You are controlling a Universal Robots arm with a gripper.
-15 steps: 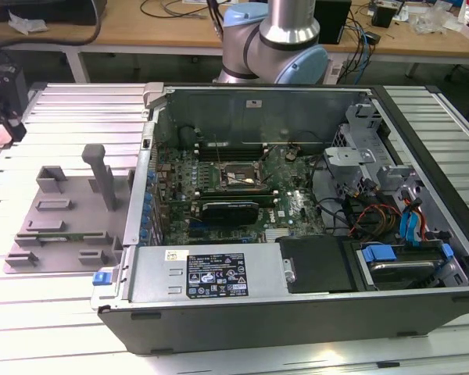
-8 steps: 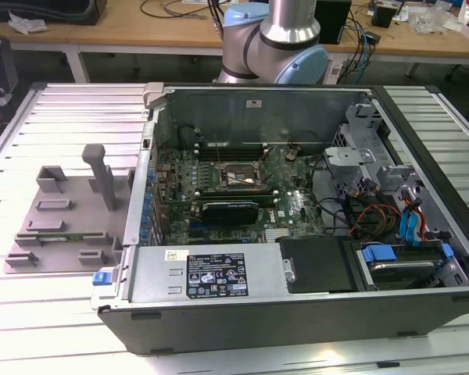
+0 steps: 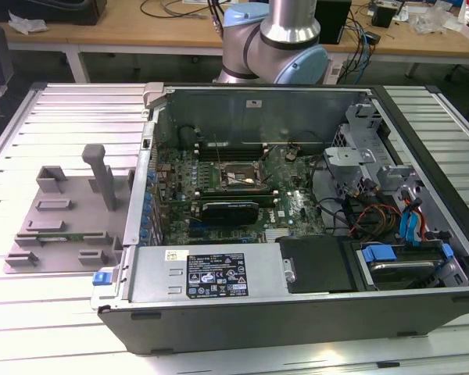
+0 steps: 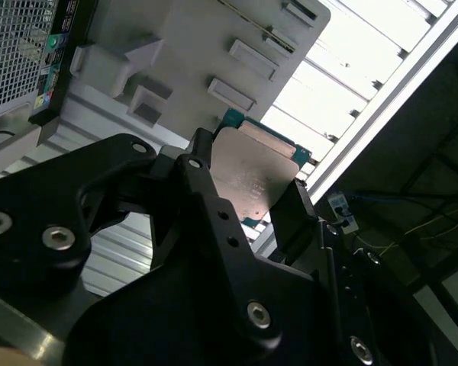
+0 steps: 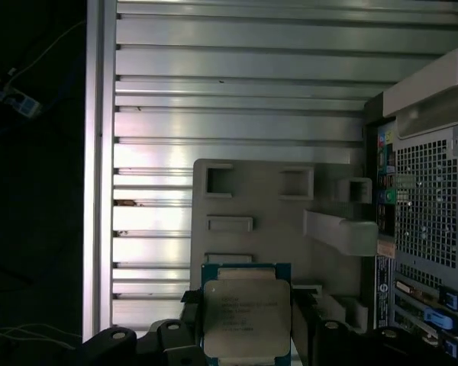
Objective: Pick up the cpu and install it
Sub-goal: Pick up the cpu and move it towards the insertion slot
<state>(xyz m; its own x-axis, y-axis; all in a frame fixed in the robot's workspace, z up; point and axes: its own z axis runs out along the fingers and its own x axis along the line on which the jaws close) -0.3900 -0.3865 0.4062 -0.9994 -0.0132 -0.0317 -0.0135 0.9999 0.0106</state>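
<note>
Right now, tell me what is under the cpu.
The cpu, gripped in the pincer, hangs over the grey fixture tray on the slatted table. The tray part directly beneath is covered by the chip.

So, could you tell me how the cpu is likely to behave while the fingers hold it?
The cpu looks like a rigid flat plate, so it probably won't flex. Its smooth metal top suggests it may slip, as the fingers seem to pinch only its thin edges. Thin and small, it is likely light.
</note>
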